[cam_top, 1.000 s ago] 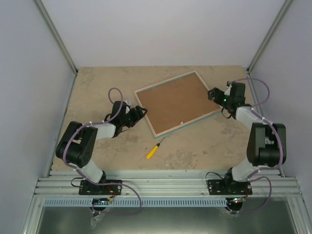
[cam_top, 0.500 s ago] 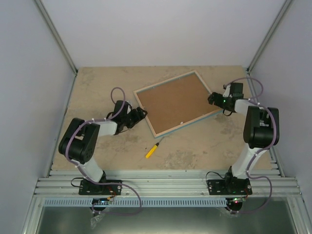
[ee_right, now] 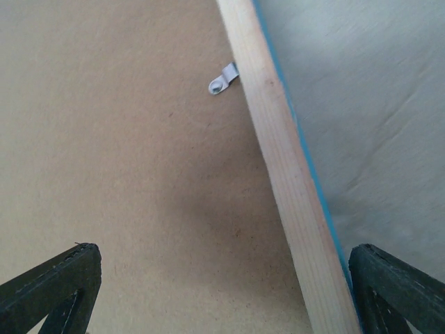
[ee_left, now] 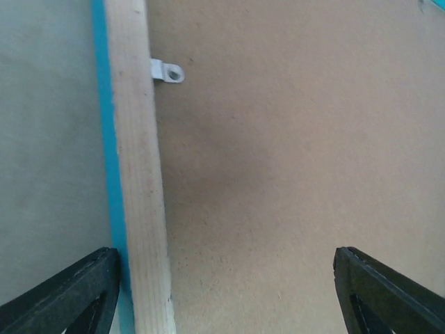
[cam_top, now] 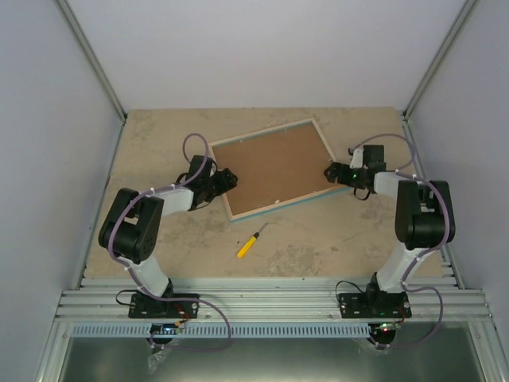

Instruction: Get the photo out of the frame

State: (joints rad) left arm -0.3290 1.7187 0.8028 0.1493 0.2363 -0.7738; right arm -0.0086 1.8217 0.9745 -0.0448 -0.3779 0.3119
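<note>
Inside frame [ee_left: 132, 174] back: brown backing [ee_left: 292, 174] w/ white clip [ee_left: 167, 71]; yellow screwdriver [cam_top: 249, 246] nearby.

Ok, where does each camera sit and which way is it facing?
Top external: above and behind the bases, looking down on the table, both arms and the face-down frame.
Left wrist: on the left arm, looking down at the frame's rim, open left pincer at the bottom.
Right wrist: likewise, opposite rim, open right pincer.
Shared: both wrist views show the backing board.

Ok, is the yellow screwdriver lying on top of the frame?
No, the yellow screwdriver lies on the table, apart from the frame, just in front of its near edge.
</note>
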